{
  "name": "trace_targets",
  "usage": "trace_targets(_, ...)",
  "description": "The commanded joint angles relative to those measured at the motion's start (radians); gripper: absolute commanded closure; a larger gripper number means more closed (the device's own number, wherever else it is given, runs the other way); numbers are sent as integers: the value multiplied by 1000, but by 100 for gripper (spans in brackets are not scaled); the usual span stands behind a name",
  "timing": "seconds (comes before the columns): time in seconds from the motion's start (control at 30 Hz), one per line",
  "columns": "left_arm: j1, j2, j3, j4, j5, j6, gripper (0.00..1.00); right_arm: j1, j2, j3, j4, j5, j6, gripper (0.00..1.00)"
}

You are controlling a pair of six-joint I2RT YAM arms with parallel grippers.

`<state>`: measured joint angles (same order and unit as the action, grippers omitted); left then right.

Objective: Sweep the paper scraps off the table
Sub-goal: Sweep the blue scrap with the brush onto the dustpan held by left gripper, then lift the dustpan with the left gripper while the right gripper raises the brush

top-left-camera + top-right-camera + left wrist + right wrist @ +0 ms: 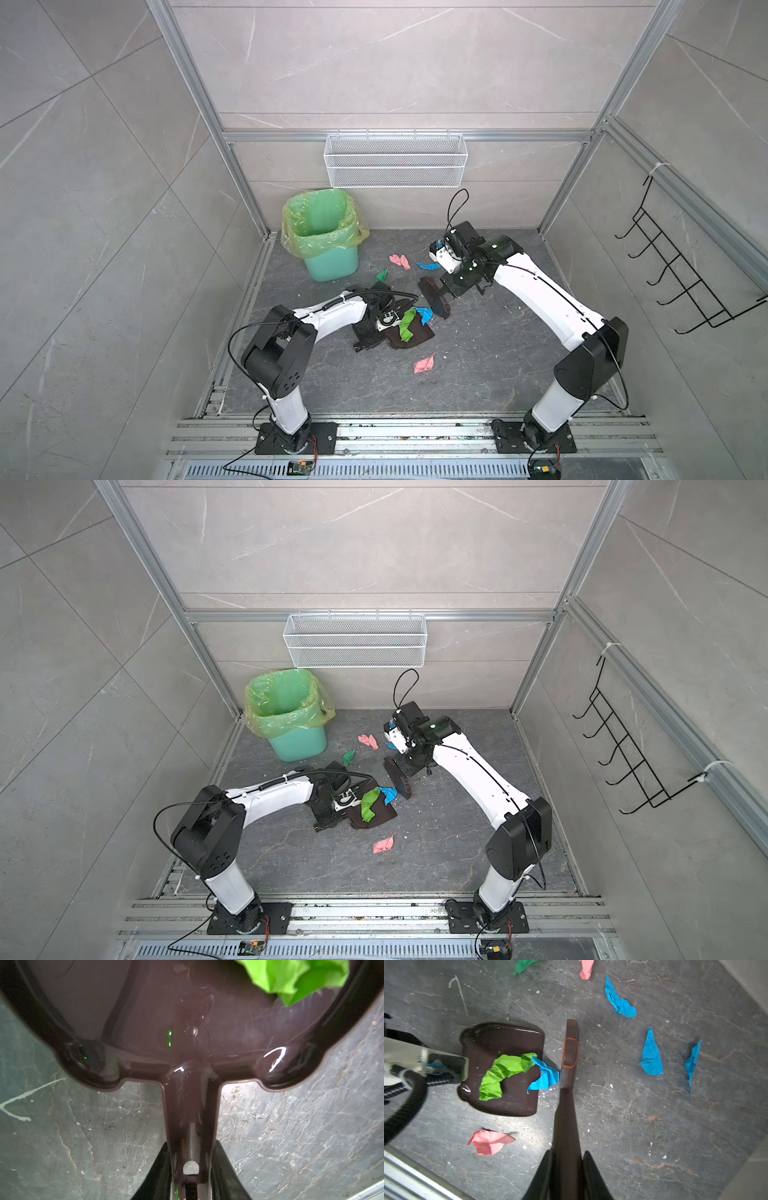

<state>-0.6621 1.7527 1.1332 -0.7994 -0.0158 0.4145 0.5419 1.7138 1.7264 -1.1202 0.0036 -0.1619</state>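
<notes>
The left tool (191,1144) was clamped narrow on the handle of the brown dustpan (500,1039), which rested on the worktop (478,374). The right tool (568,1152) was closed tight on the handle of the brush (571,1051), whose head stood at the pan's 1 o'clock in both top views. Of the paper scraps (400,261), a green scrap (502,1072) lay in the pan. A blue scrap (546,1078) sat at its lip against the brush, a pink scrap (424,363) lay at the pan's 5 o'clock, and others lay toward 12 o'clock.
</notes>
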Motion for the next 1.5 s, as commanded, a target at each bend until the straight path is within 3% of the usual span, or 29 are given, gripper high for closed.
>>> trace_targets(0.0, 9, 18, 47, -66, 39, -5, 100, 9, 31, 24, -77, -76, -29, 100)
trace_targets(0.43, 25, 30, 83, -82, 53, 0, 100, 30, -13, 25, -102, -176, -31, 100)
trace_targets(0.6, 26, 12, 79, -55, 48, -3, 100, 30, -41, 45, -102, -157, -27, 100)
trace_targets(1.1, 30, -131, 16, 89, 55, -27, 100, 29, -204, 50, 11, 133, 70, 100)
trace_targets(1.33, 48, -147, 29, 82, 90, -25, 100, 23, -279, 38, 66, 294, 101, 100)
trace_targets(1.47, 77, -182, 70, 59, 122, -32, 100, -11, -307, -19, 118, 329, 112, 100)
